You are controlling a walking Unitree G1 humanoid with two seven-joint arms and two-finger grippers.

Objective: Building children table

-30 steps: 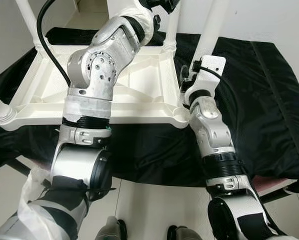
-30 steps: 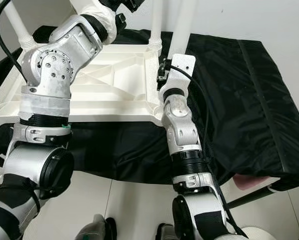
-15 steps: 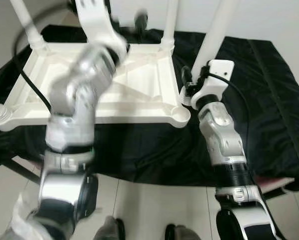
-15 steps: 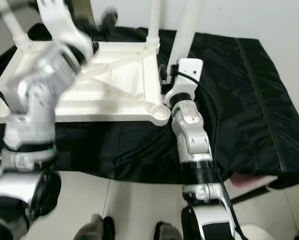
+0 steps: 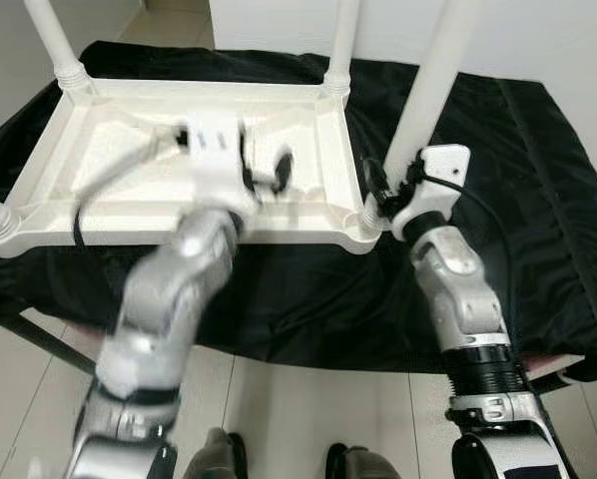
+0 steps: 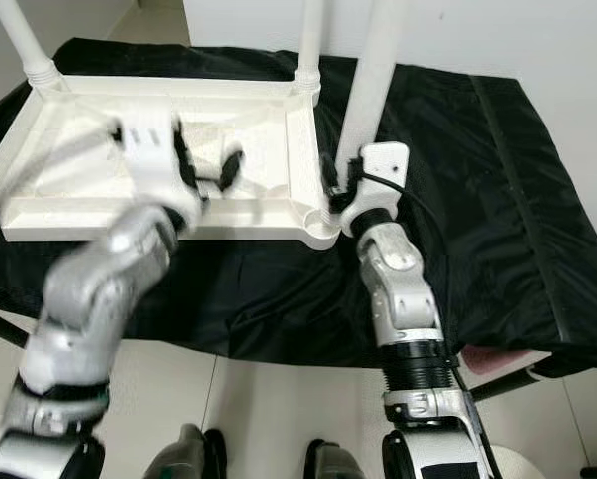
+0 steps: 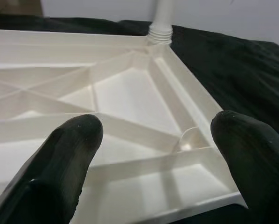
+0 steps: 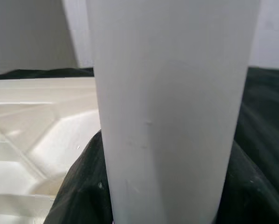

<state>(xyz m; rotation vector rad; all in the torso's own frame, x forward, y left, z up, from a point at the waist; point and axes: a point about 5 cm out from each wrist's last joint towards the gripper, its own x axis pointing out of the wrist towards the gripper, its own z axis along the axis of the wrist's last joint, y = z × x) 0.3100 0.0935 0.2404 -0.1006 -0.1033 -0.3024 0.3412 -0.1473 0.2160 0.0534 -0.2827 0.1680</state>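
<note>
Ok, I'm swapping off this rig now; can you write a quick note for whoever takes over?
Right gripper: shut on the white plastic table leg, at the near right corner socket of the upturned white plastic tabletop.
Left gripper: open, empty, over the tabletop's ribbed underside.
Tabletop lies on a black cloth.
Done: other legs stand in their corners.
Left: whether this leg is fully seated cannot be seen; check it.

- I find no writing, label, brand, number or sign that I can read in any of my views.
</note>
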